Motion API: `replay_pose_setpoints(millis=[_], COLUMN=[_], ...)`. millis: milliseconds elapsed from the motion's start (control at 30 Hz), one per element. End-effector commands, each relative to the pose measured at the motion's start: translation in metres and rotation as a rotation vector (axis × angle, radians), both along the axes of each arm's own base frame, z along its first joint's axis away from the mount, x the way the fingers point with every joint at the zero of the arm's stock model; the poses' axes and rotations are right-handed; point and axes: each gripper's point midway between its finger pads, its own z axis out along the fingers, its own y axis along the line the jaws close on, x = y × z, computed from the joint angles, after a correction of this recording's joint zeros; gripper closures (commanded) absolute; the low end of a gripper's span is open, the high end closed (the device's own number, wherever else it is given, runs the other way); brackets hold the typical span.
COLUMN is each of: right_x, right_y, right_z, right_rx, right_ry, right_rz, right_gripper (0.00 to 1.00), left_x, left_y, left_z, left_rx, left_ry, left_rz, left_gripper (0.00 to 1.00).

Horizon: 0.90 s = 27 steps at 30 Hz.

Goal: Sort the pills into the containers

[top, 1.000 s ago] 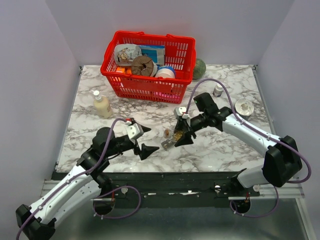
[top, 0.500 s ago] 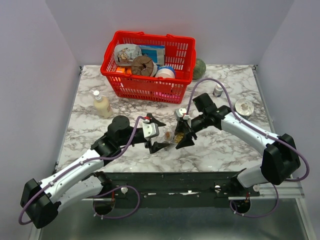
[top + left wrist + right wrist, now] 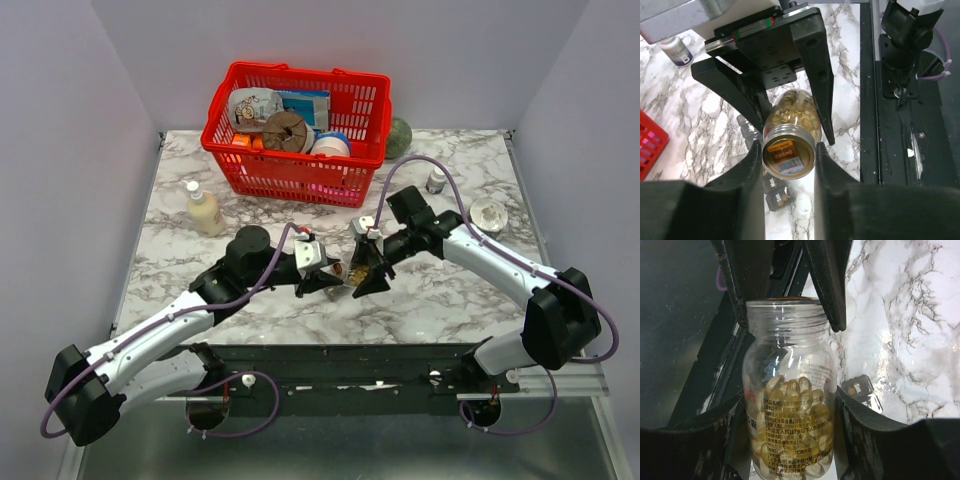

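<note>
Behind pill bottle (image 3: 788, 150), containers (image 3: 776, 196) mostly hidden

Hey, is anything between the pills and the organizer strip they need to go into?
Yes. The pills sit inside the bottle held by the right gripper, and its cap is on, clamped by the left gripper. The organizer strip lies beneath it.

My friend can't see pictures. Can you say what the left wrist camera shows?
A clear pill bottle of yellow capsules, held by the right end effector, has its gold lid pinched by the left end effector. The grey containers lie beneath.
</note>
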Motion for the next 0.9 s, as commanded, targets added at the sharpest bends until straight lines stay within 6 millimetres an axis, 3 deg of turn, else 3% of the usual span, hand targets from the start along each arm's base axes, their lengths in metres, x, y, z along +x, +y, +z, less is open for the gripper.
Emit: replay_pose_setpoints(millis=[0,133,200,233,267,300,433,533,667,767,800,867], right_x=[0.003,0.012,0.025,0.029,0.039,0.047,0.070,0.077,0.075,0.074,0.074,0.072], right_y=[0.005,0.005,0.006,0.006,0.003,0.005,0.000,-0.001,-0.001,-0.001,-0.001,0.000], right_z=[0.012,0.009,0.004,0.004,0.003,0.006,0.003,-0.001,-0.001,-0.001,-0.001,-0.002], right_rx=[0.048,0.021,0.000,-0.011,-0.033,-0.023,-0.058,-0.079,-0.077,-0.073,-0.074,-0.071], right_ry=[-0.022,-0.048,-0.097,-0.094,-0.133,-0.170,-0.221,-0.235,-0.232,-0.236,-0.232,-0.222], right_rz=[0.021,-0.035,-0.090,-0.122,-0.176,-0.208,-0.337,-0.372,-0.361,-0.354,-0.353,-0.344], right_gripper=[0.96,0.96,0.96,0.96,0.96,0.96,0.96,0.96,0.96,0.96,0.96,0.96], left_x=[0.001,0.013,0.027,0.027,0.035,0.034,0.031,0.034,0.042,0.043,0.043,0.045], left_y=[-0.007,-0.004,0.000,0.002,0.006,0.004,0.007,0.005,-0.006,-0.013,-0.014,-0.012], left_z=[0.020,0.021,0.027,0.018,0.025,0.023,0.007,0.004,0.019,0.024,0.028,0.036], left_rx=[-0.046,-0.071,-0.116,-0.088,-0.114,-0.149,-0.202,-0.208,-0.301,-0.273,-0.268,-0.284], left_ry=[0.085,0.316,0.491,0.581,0.643,0.838,1.324,1.450,1.511,1.506,1.479,1.446], left_rz=[0.021,0.186,0.340,0.388,0.459,0.518,0.703,0.773,0.733,0.696,0.680,0.652], left_gripper=[1.00,1.00,1.00,1.00,1.00,1.00,1.00,1.00,1.00,0.69,0.48,0.33])
